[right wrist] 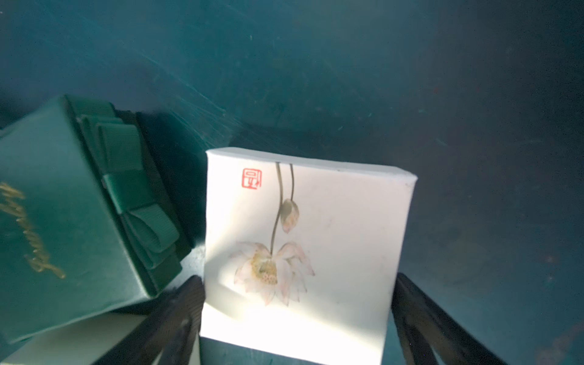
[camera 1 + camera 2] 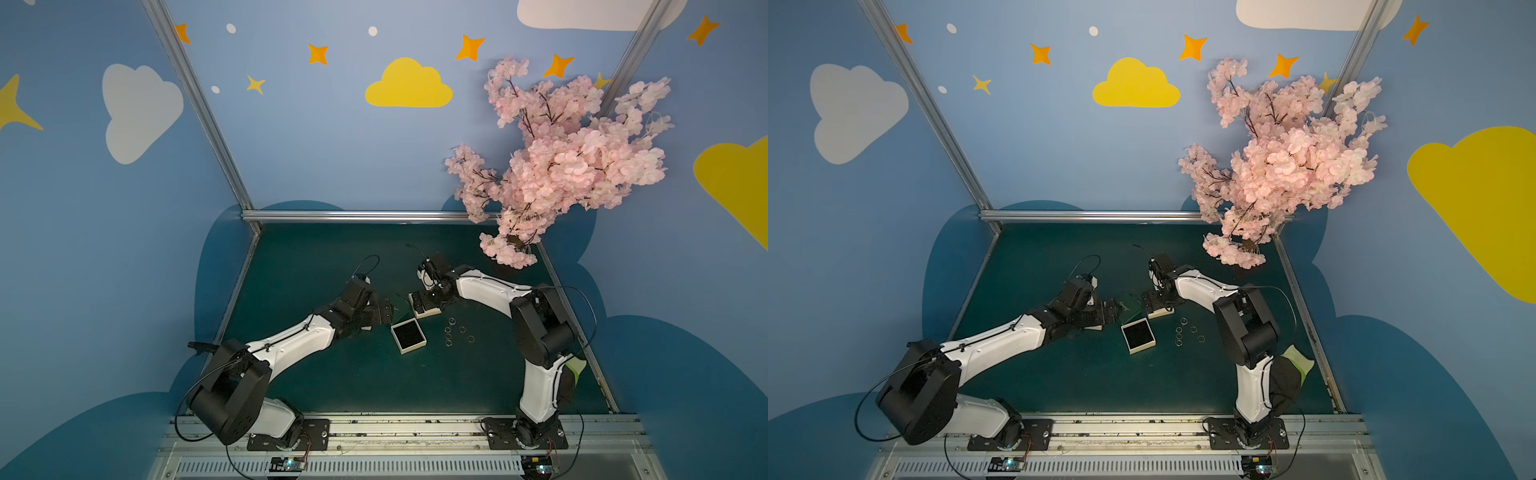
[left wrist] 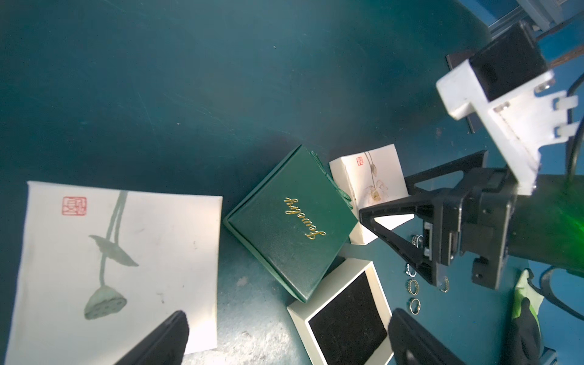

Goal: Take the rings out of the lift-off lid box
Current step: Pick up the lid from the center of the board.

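Several thin silvery rings [image 2: 449, 331] [image 3: 414, 286] lie loose on the green mat, to the right of the open base of the lift-off lid box [image 2: 408, 336] [image 3: 344, 316]. Its black foam is bare. A white lid with a lotus-pod print [image 3: 117, 252] lies flat under my left gripper [image 3: 289, 316] [image 2: 384, 311], which hangs open and empty above the mat. My right gripper [image 1: 298, 279] [image 2: 419, 303] straddles a closed white box with a lotus-flower print [image 1: 316, 221] [image 3: 369, 177]. Its fingers [image 1: 186, 303] press against two opposite sides of that box.
A dark green box with gold lettering and a bow [image 3: 284, 227] [image 1: 63, 205] [image 2: 399, 303] sits between the two white boxes, close to both grippers. A pink blossom branch [image 2: 561, 166] overhangs the back right corner. A metal rail [image 2: 374, 216] borders the mat's far edge.
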Available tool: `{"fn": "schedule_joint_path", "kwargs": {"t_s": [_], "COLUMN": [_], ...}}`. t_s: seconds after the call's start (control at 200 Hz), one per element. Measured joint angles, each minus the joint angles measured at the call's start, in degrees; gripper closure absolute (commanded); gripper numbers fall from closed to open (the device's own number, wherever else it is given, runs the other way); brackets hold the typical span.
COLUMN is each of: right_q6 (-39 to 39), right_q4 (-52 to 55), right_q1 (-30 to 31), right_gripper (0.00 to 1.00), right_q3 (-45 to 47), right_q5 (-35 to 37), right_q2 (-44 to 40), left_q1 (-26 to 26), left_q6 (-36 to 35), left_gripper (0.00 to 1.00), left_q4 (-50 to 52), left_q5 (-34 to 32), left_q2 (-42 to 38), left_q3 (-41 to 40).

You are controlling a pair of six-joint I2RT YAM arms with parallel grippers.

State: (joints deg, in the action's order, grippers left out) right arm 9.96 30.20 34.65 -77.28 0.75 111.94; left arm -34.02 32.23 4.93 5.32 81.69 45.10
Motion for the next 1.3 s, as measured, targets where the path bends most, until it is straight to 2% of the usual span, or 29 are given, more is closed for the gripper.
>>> {"fn": "schedule_joint_path", "kwargs": {"t_s": [0.551, 1.297], "right_q6": [0.28, 0.24], "right_q4": [2.56, 3.13], "right_q1": [1.36, 1.62], "right_gripper": [0.08, 0.08], "right_q3": [-3.23, -4.92], "right_q5": [3.76, 5.18], "right_q2": [1.62, 3.54], "left_q1": [0.26, 0.26], "left_q6": [0.17, 0.17], "left_gripper": [0.0, 0.0], "left_q4": [0.0, 0.0], "left_q5": [0.46, 0.44], "left_q2": [0.42, 0.42], "left_q3": [0.0, 0.0]}}
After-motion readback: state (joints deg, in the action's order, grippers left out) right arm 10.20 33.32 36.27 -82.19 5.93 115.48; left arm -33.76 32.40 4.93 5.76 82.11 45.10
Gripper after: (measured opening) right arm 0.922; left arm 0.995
